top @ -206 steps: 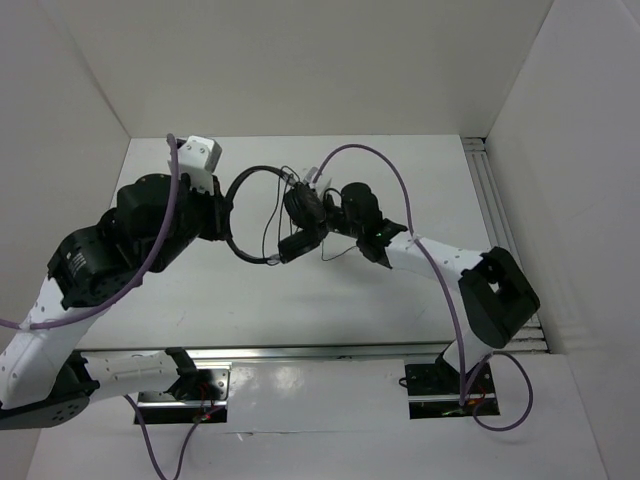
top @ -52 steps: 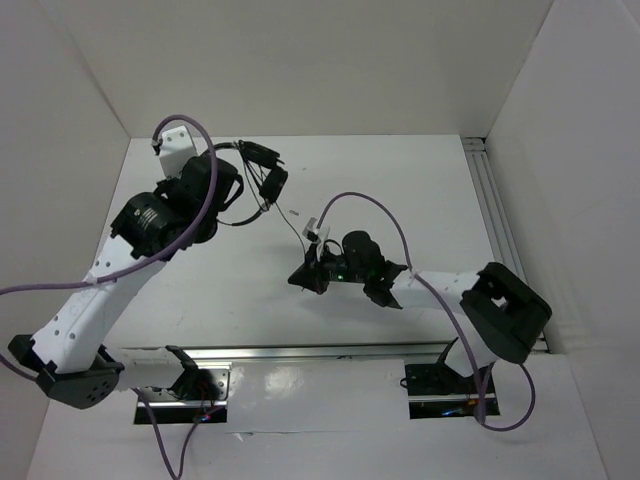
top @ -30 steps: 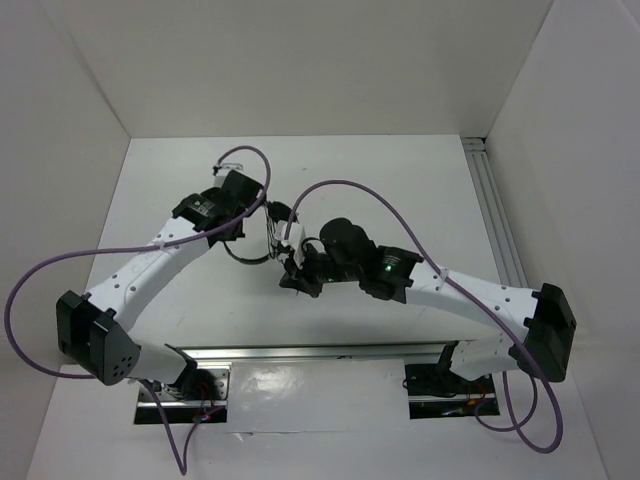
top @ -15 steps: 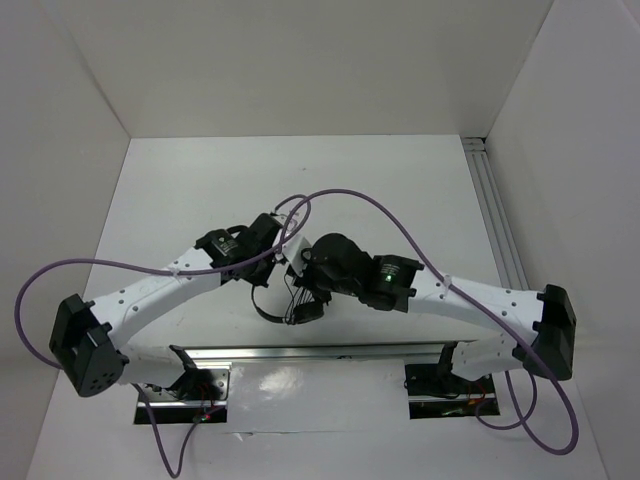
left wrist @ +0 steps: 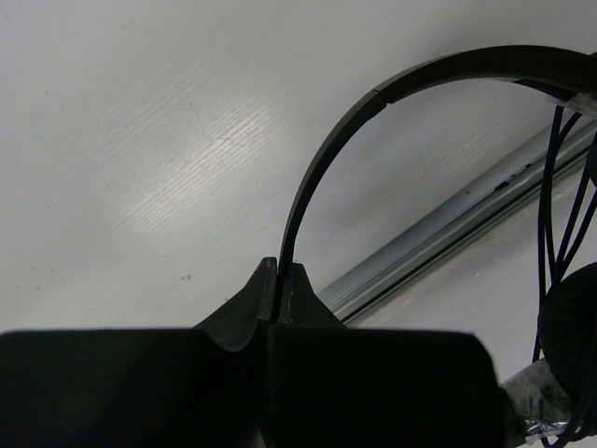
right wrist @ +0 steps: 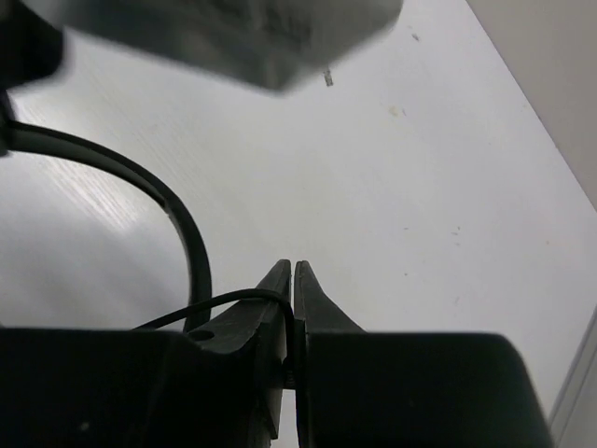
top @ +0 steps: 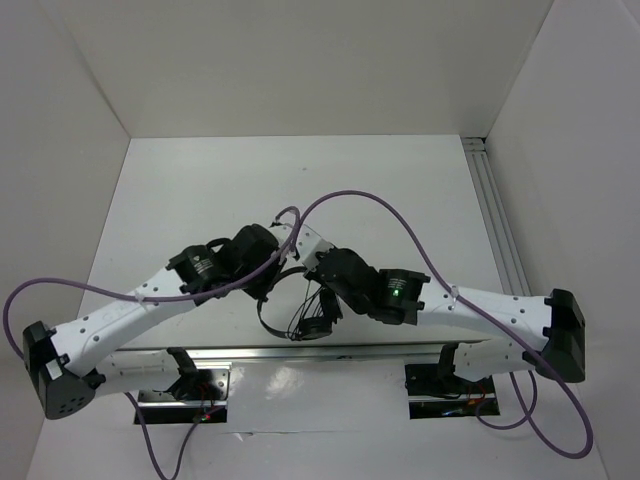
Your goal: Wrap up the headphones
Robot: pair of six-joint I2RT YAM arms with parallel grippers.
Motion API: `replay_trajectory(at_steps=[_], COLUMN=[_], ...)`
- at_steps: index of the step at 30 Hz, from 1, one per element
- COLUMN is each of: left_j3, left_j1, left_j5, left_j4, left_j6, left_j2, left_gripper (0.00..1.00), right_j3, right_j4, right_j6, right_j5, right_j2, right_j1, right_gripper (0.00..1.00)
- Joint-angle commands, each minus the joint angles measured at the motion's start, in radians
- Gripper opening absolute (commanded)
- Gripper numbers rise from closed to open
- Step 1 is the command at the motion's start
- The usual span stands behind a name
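Note:
The black headphones hang between my two grippers, low over the table's near edge. In the top view their thin headband [top: 262, 312] curves left of one round ear cup [top: 318, 327]. My left gripper [left wrist: 280, 271] is shut on the headband [left wrist: 392, 89], which arcs up and to the right. An ear cup [left wrist: 574, 322] and strands of the cord [left wrist: 558, 187] show at the right edge of the left wrist view. My right gripper [right wrist: 293, 273] is shut on the thin black cord [right wrist: 229, 300], which loops in from the left. The headband [right wrist: 182, 219] curves beside it.
A metal rail [top: 330, 351] runs along the near edge just below the headphones, and also shows in the left wrist view as the rail [left wrist: 448, 233]. Purple robot cables [top: 390, 205] loop over both arms. A second rail [top: 497, 225] lines the right side. White walls enclose the table.
The left arm has come down lower over the table, bringing the headphones with it. The two wrists now sit close together above the rail.

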Motion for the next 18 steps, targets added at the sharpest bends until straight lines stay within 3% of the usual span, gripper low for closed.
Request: replay_trajectory(at_steps=[1,5,10,18], left_j3=[0.003,0.05,0.121,0.222], left_j1=[-0.019,-0.019,-0.019,0.0], left_j5=[0.041,0.03,-0.073,-0.116], left_j4=[0.016,0.006,-0.028,-0.057], left_j6=[0.012,0.012,-0.012,-0.021], left_j2=[-0.073,-0.087,-0.059,-0.038], left_gripper=[0.0,0.0,0.0,0.0], right_j3=[-0.018,-0.018,-0.027,-0.058], right_j4=[0.068,0.078,0.088,0.127], right_j6=[0.009,-0.001,-0.001,-0.01], right_j5=[0.131,0.092,0.056,0.032], right_j2=[0.011,0.001,-0.033,-0.052], right_j1=[-0.009,-0.009,-0.009,-0.033], right_gripper=[0.11,0.14,0.27,0.41])
